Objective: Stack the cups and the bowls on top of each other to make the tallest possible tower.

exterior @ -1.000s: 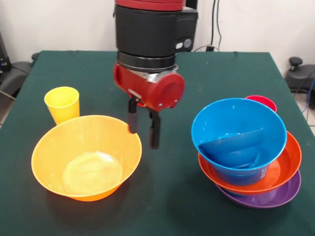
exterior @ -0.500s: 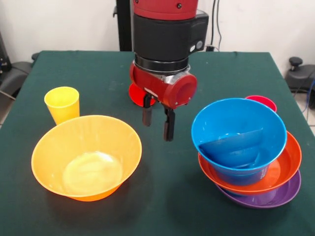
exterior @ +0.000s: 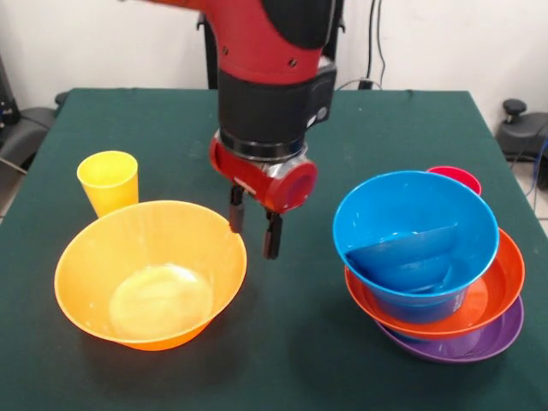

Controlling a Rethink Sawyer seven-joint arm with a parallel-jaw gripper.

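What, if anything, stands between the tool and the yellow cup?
Only the big orange bowl's far rim lies near that line. The tool hangs open beside it; the yellow cup stands beyond on bare table.

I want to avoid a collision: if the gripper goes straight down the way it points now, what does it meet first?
Probably bare table: the open gripper points down just beside the orange bowl. Depth is unclear, so one finger might clip its rim.

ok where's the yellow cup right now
In the front view the yellow cup stands upright at the picture's left, just behind the big orange bowl and apart from the gripper.
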